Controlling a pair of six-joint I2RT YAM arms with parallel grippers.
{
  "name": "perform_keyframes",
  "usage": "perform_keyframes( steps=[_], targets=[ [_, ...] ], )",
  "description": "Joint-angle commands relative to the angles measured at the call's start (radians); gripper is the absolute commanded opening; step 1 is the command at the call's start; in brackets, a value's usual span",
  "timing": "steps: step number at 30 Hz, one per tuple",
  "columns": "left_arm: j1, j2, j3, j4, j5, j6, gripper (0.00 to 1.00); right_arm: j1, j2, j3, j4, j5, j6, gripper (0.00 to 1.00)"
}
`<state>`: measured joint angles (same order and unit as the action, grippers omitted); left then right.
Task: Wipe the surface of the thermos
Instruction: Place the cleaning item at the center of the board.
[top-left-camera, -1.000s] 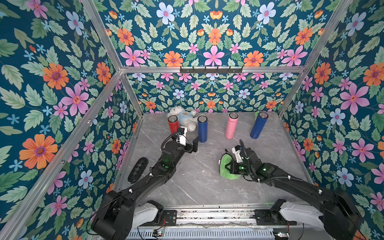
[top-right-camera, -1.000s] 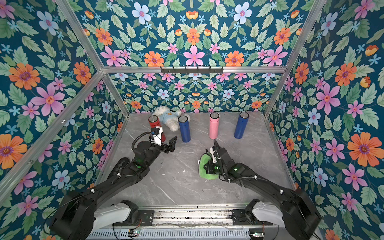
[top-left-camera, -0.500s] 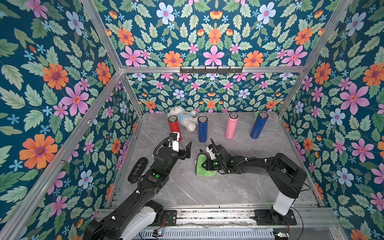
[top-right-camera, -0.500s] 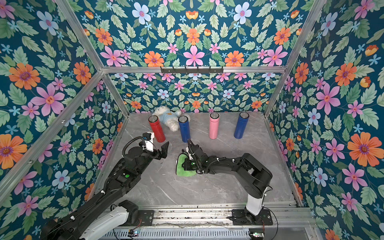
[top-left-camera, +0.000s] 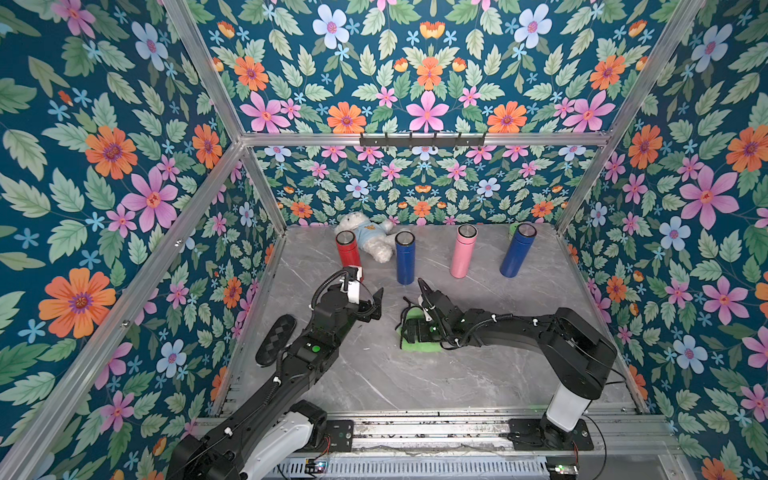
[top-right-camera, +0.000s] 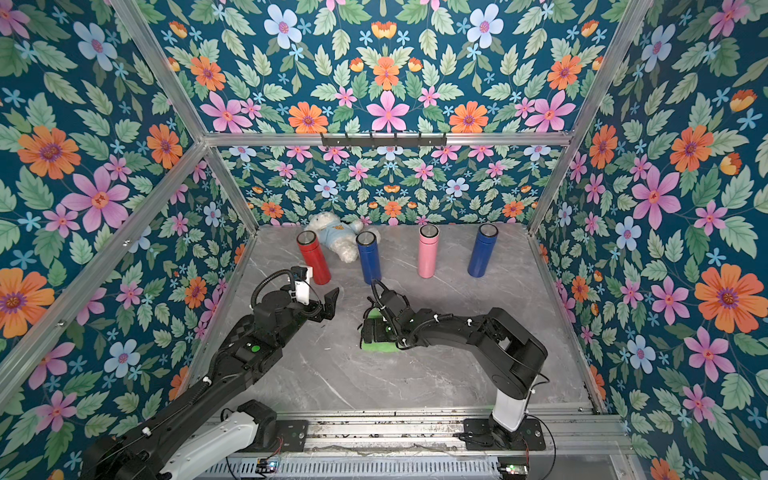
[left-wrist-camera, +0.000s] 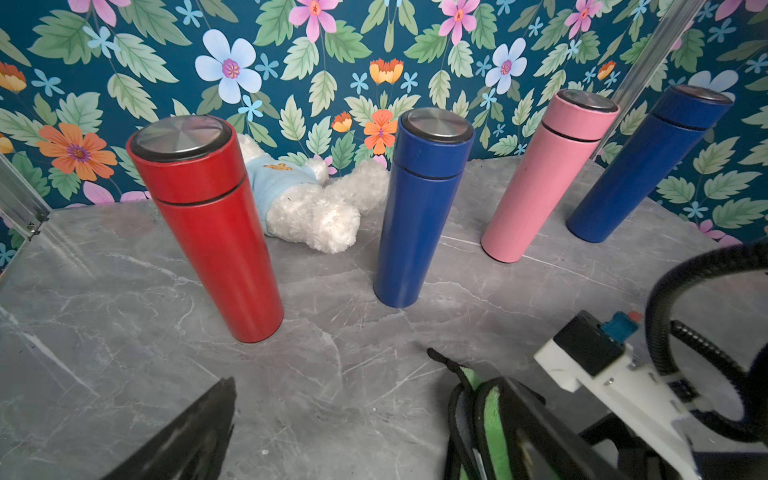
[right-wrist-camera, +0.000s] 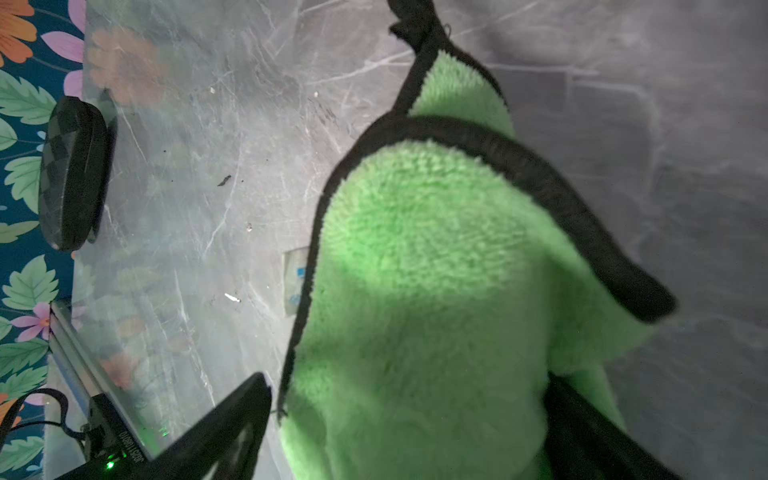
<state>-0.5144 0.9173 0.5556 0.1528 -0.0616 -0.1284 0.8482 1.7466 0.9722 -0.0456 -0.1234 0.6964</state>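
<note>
Several thermoses stand upright along the back of the table: red (top-left-camera: 348, 253), blue (top-left-camera: 405, 257), pink (top-left-camera: 462, 251) and dark blue (top-left-camera: 516, 251). A green cloth (top-left-camera: 419, 346) with black edging lies bunched mid-table. My right gripper (top-left-camera: 415, 324) lies low over it, open. In the right wrist view the cloth (right-wrist-camera: 415, 270) fills the space between the spread fingers (right-wrist-camera: 224, 428). My left gripper (top-left-camera: 374, 305) hovers open and empty in front of the red thermos (left-wrist-camera: 208, 224), just left of the cloth (left-wrist-camera: 494, 415).
A white plush toy (top-left-camera: 368, 237) lies between the red and blue thermoses at the back wall. A black oval object (top-left-camera: 276, 338) rests at the table's left edge. Floral walls close in on the left, back and right.
My right arm has swept the cloth leftward to mid-table and its jaws have opened. My left gripper has drawn back from the red thermos toward the front, still open.
</note>
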Motion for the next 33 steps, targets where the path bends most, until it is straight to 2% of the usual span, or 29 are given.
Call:
perform_keyframes(
  steps=[1,7,12,15,24,33],
  targets=[
    [-0.011,0.006,-0.007,-0.007,0.031,-0.016,0.99,0.003,-0.045,0.015,-0.09,0.046,-0.024,0.99],
    [-0.134,0.043,-0.038,0.034,-0.029,-0.023,0.99,0.005,-0.193,0.064,-0.241,0.064,-0.066,0.99],
    [-0.276,0.166,0.007,0.039,-0.116,0.002,0.99,0.004,-0.375,0.079,-0.408,0.136,-0.075,0.99],
    [-0.326,0.243,0.029,0.065,-0.126,0.001,0.99,-0.004,-0.48,0.119,-0.539,0.21,-0.086,0.99],
    [-0.401,0.387,0.089,0.126,-0.151,-0.028,0.99,-0.134,-0.668,0.16,-0.671,0.177,-0.131,0.99],
    [-0.405,0.362,0.076,0.129,-0.209,-0.036,0.99,-0.139,-0.644,0.125,-0.594,0.029,-0.128,0.99]
  ],
)
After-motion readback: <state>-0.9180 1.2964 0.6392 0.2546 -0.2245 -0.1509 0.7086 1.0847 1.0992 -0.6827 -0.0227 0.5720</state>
